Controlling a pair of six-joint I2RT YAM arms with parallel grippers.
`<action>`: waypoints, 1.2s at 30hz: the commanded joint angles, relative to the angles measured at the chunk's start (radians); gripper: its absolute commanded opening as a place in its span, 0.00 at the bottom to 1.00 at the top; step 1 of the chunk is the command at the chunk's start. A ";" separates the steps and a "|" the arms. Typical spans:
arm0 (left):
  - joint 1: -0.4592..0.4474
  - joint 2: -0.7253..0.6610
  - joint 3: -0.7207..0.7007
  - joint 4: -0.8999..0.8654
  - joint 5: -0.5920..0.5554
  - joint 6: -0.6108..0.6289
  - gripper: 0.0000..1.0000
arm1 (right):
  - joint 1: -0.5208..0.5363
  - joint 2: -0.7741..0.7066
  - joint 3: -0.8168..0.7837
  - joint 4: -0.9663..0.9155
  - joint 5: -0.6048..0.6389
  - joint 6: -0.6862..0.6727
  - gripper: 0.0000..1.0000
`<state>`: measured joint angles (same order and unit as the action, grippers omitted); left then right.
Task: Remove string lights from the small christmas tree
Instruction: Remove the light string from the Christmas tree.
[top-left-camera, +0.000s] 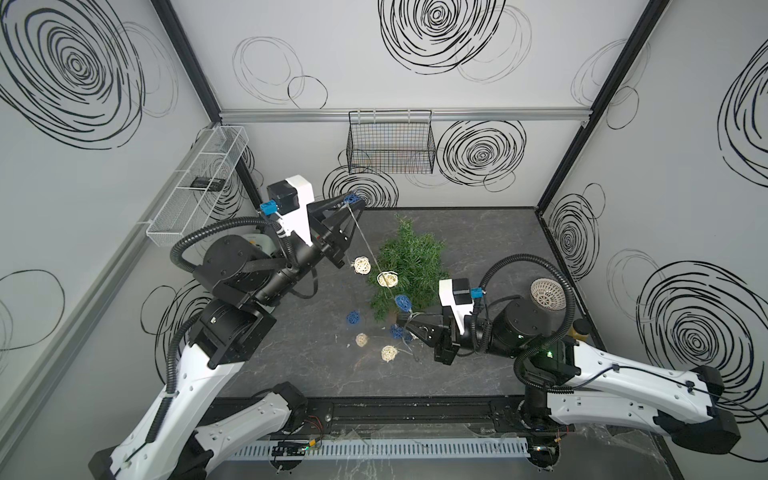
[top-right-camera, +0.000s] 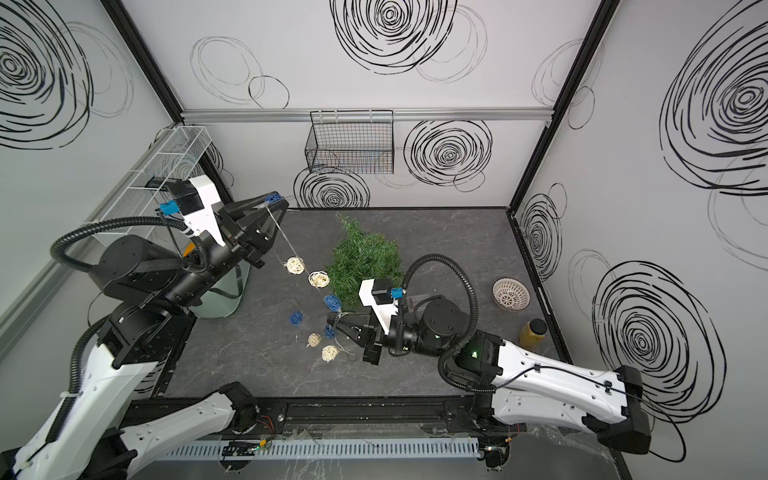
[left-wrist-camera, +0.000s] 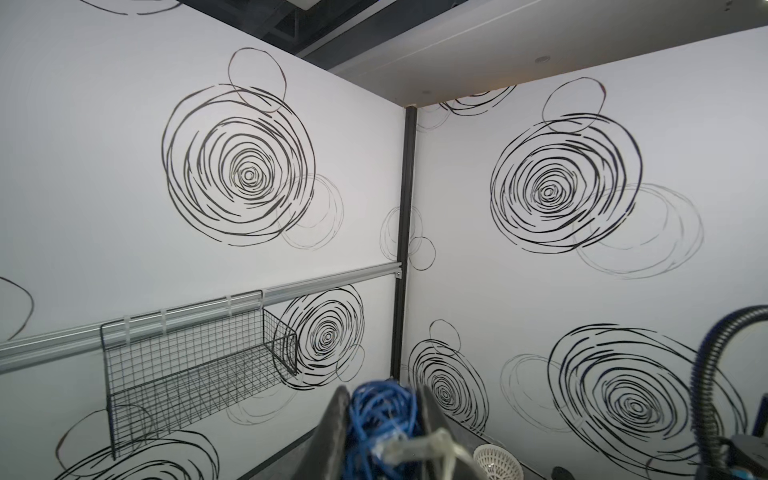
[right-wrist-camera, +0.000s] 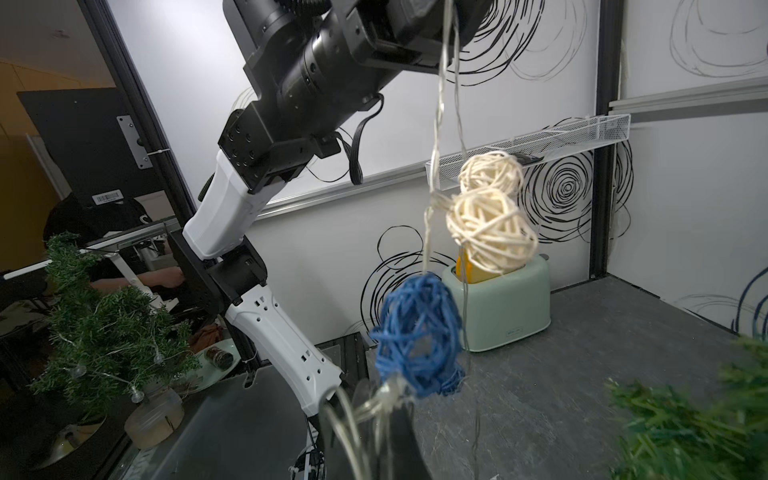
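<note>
the left gripper is raised high near the back-left corner, its fingers pinching a blue ball of the string lights. the right gripper is held well above the table at the near side of the small christmas tree, jaws pressed together on a bunch of the pale wire.

between the two grippers the strand runs in a sloping line. two cream balls hang in the air by the tree's left edge, then another blue one hangs just above the right gripper's tip. in the right wrist view these three dangle clear of the branches. i cannot tell whether any wire is still caught in the needles.

two more blue and two more cream balls are spread low in front of the tree, just left of the right gripper, over the dark table.

the tree is on the table toward the back middle, its pointed top toward the back wall in both top views.

further out, a white perforated bowl and a yellow bottle sit near the right wall, and a mint toaster is behind the left arm. a black wire basket hangs on the back wall and a white mesh shelf on the left wall.
</note>
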<state>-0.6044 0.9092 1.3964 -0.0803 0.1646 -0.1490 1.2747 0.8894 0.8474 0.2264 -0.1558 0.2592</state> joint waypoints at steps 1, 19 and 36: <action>-0.012 -0.075 -0.025 0.279 -0.038 -0.156 0.19 | 0.021 -0.031 -0.108 -0.229 -0.035 0.041 0.00; -0.505 -0.187 -0.343 0.209 -0.417 -0.088 0.16 | -0.013 -0.067 -0.389 -0.275 0.180 0.174 0.12; -0.721 -0.072 -0.279 0.194 -0.657 -0.001 0.18 | -0.028 -0.374 -0.378 -0.322 0.119 0.089 0.99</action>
<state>-1.3136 0.8314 1.0645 -0.0254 -0.4591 -0.1585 1.2510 0.5465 0.4911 -0.0685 -0.0177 0.3645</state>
